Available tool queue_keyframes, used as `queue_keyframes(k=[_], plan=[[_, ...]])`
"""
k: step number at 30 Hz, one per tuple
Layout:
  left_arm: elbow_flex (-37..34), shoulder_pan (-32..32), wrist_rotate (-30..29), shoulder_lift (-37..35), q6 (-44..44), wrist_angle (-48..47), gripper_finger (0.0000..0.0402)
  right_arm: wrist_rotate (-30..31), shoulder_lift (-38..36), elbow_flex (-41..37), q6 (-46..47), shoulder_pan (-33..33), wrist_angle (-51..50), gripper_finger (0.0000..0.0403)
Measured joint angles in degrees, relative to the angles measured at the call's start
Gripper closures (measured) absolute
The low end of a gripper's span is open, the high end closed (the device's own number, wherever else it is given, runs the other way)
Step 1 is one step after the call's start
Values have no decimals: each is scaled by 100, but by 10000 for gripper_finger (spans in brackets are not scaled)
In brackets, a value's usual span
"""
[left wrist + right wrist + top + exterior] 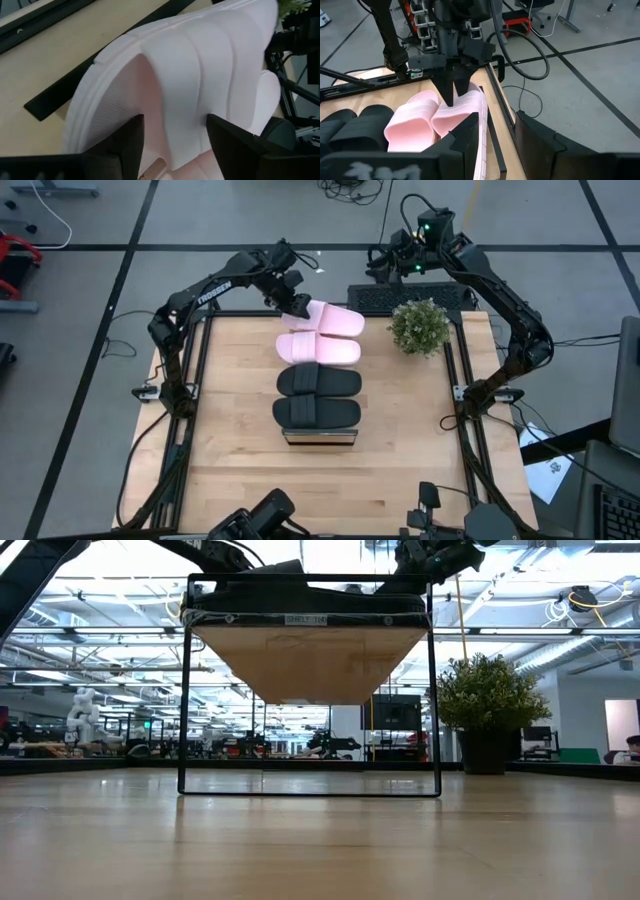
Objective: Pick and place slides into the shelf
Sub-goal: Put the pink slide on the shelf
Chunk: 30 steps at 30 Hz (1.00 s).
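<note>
Four slides lie in a row along the shelf (320, 437): two black ones (318, 382) (316, 413) nearer, a pink one (318, 347) behind them, and a second pink slide (335, 320) at the far end. My left gripper (298, 306) stands over that far pink slide's left end, half open and closing on it; the right wrist view also shows the left gripper (454, 95). My right gripper (495, 125) is open and waits beyond the table's far edge. In the low view the shelf's plank (310, 660) shows from below on its dark frame. My left gripper is closing on the far pink slide's wide strap (200, 75), at the strap's open edge (167, 150). One finger (132, 145) stands in the foot opening, the other finger (225, 145) on the strap's outer face. The fingers come from above, pointing down. The slide sits tilted beside the other pink slide.
A potted plant (420, 327) stands on the table to the right of the far pink slide, and the same plant (485, 710) shows in the low view. A dark keyboard (400, 298) lies beyond the far edge. Bare wood tabletop (230, 410) spreads left, right and near of the shelf.
</note>
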Motion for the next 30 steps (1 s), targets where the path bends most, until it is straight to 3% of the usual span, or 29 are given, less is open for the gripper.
queue_keyframes(k=[3,15,30], plan=[[-1,-3,92,0,-69,126,217,0,0,0,0,0,-1,287],[-3,41,375,-4,-1,268,389,7,0,0,0,0,-1,287],[-5,126,810,-44,-507,225,400,24,0,0,0,0,1,287]])
